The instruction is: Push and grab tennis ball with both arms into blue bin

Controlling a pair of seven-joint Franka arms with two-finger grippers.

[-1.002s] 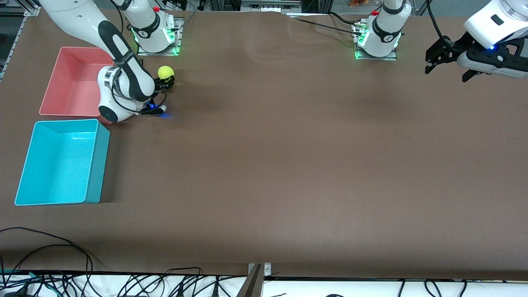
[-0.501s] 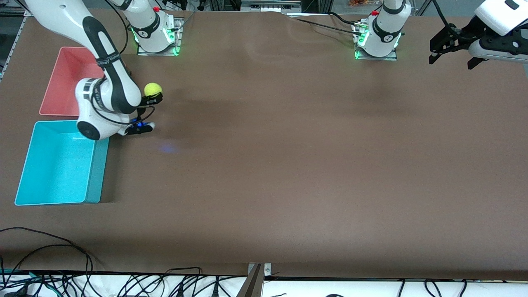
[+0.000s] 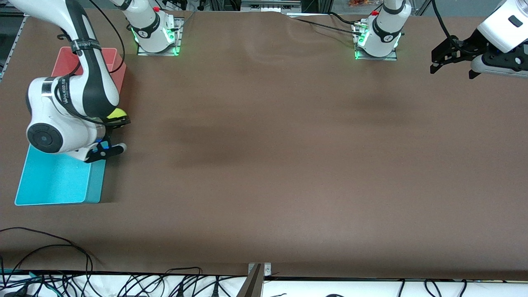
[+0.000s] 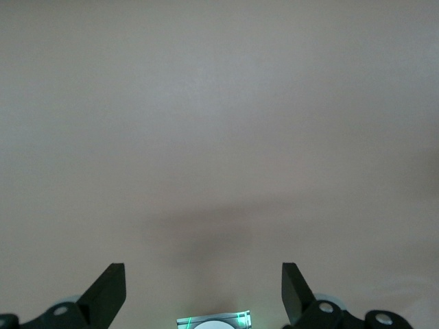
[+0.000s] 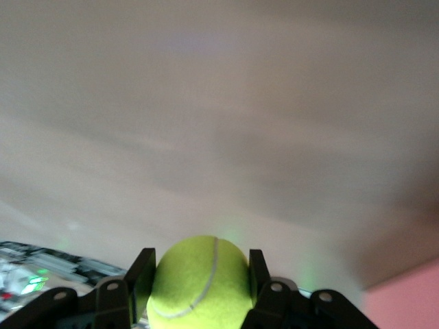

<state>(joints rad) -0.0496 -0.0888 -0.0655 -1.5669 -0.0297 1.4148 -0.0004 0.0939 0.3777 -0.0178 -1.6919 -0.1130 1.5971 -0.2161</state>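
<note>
My right gripper is shut on the yellow-green tennis ball and holds it in the air over the table, beside the edge of the blue bin. In the right wrist view the ball sits clamped between the two black fingers. The right arm's wrist covers much of the bin. My left gripper is open and empty, raised over the table's left-arm end; its wide-apart fingers show over bare table.
A pink bin stands farther from the front camera than the blue bin, partly covered by the right arm. Both green-lit arm bases stand at the table's back edge. Cables lie along the front edge.
My right gripper has carried the ball from beside the pink bin toward the front camera, to the blue bin's edge. The left gripper rose slightly and stayed at its end.
</note>
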